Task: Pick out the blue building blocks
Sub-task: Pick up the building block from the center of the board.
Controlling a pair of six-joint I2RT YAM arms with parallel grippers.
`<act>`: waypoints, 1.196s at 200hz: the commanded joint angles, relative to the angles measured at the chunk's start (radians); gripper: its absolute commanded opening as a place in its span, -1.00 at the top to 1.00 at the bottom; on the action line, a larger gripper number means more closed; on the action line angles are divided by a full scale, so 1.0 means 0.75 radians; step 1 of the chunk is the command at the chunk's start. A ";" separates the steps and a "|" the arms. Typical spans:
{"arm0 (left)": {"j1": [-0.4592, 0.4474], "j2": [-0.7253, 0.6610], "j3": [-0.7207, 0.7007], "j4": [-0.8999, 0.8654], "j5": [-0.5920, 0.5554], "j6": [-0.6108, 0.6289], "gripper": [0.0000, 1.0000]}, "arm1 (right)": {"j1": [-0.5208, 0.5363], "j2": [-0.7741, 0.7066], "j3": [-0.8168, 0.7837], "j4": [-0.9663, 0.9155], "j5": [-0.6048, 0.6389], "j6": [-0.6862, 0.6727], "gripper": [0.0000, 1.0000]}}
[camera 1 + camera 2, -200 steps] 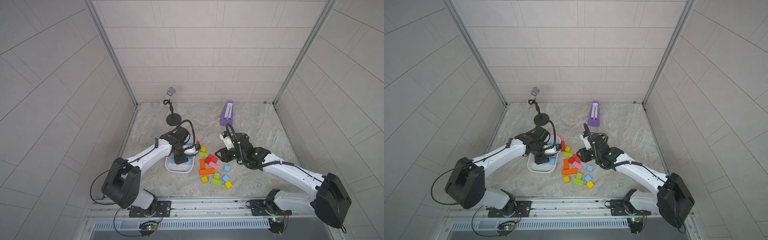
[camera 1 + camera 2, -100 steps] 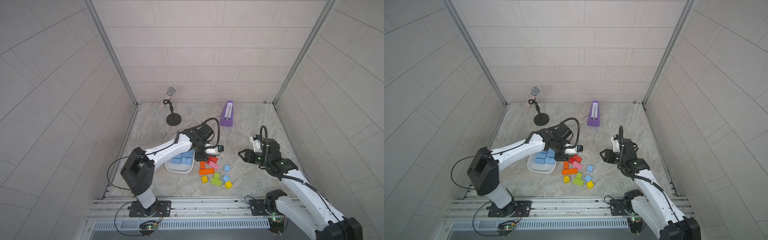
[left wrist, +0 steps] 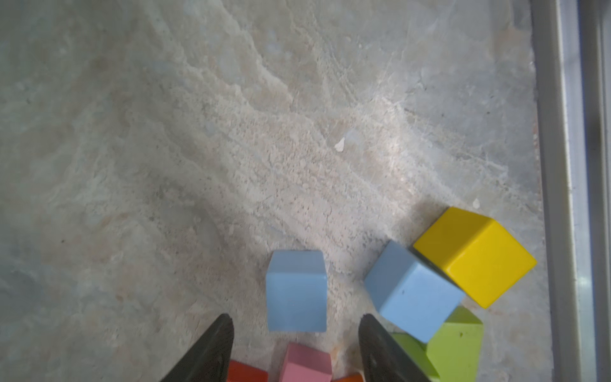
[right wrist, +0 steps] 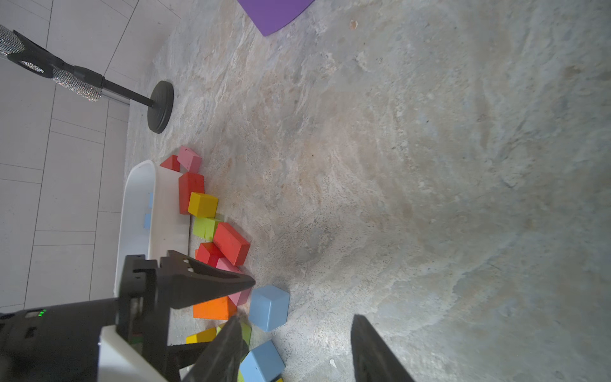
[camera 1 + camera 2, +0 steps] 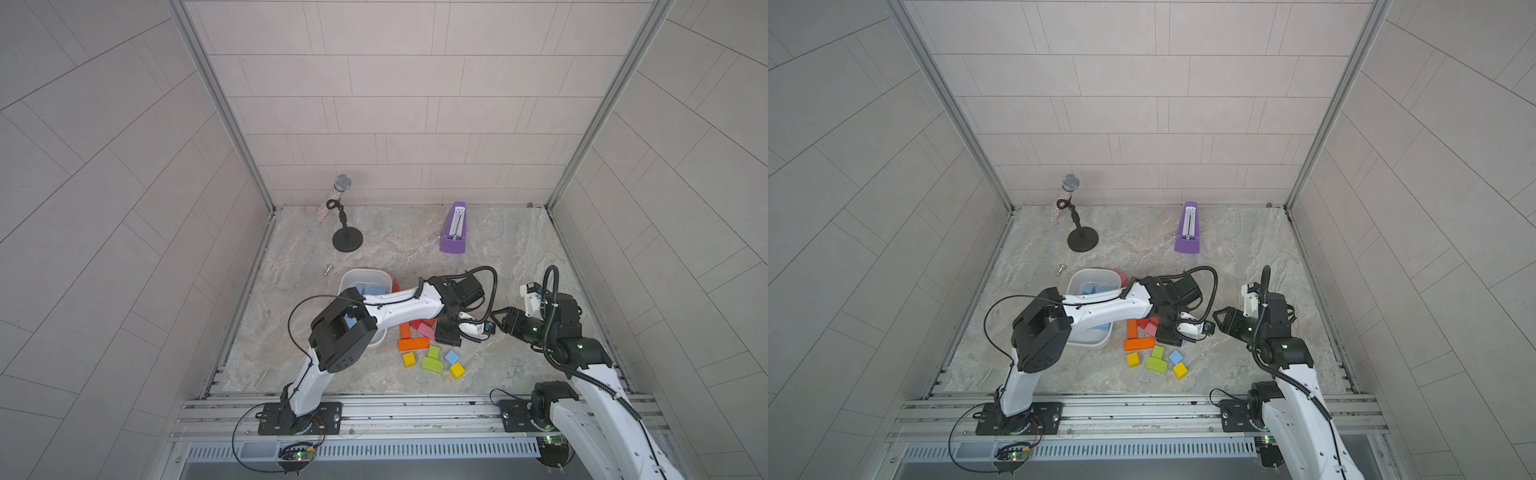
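Note:
Two loose blue building blocks show as cubes in the wrist views. One (image 3: 296,291) lies on the floor just beyond the fingertips of my open left gripper (image 3: 295,319), in line with the gap. The other (image 3: 411,291) leans against a yellow cube (image 3: 472,254). In both top views only that second cube (image 5: 451,357) (image 5: 1175,356) shows; the left gripper (image 5: 453,338) hides the first. More blue blocks (image 5: 370,289) lie in the white tub (image 5: 361,272). My right gripper (image 4: 296,319) is open and empty, just right of the left one (image 5: 498,322).
Red, pink, orange (image 5: 413,343), green (image 5: 432,363) and yellow (image 5: 456,370) blocks crowd between the tub and the grippers. A purple metronome (image 5: 454,230) and a microphone stand (image 5: 347,241) are at the back. A small screw (image 5: 328,270) lies behind the tub.
My left gripper has swung from over the tub to the loose blocks and come down at a blue cube. The right gripper has drawn back to the right, off the pile.

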 commanded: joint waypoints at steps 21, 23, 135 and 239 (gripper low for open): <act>-0.016 0.076 0.060 -0.008 -0.031 -0.027 -0.30 | -0.005 -0.018 0.005 -0.037 -0.021 0.011 -0.10; -0.016 0.080 0.060 -0.007 -0.034 -0.027 -0.30 | -0.005 -0.018 0.005 -0.036 -0.021 0.011 -0.10; 0.064 -0.121 -0.045 -0.073 -0.048 -0.033 0.50 | 0.013 0.050 0.017 0.023 -0.070 0.024 -0.06; 0.724 -0.793 -0.565 -0.254 -0.033 0.290 0.45 | 0.651 0.604 0.310 0.483 0.231 0.082 -0.04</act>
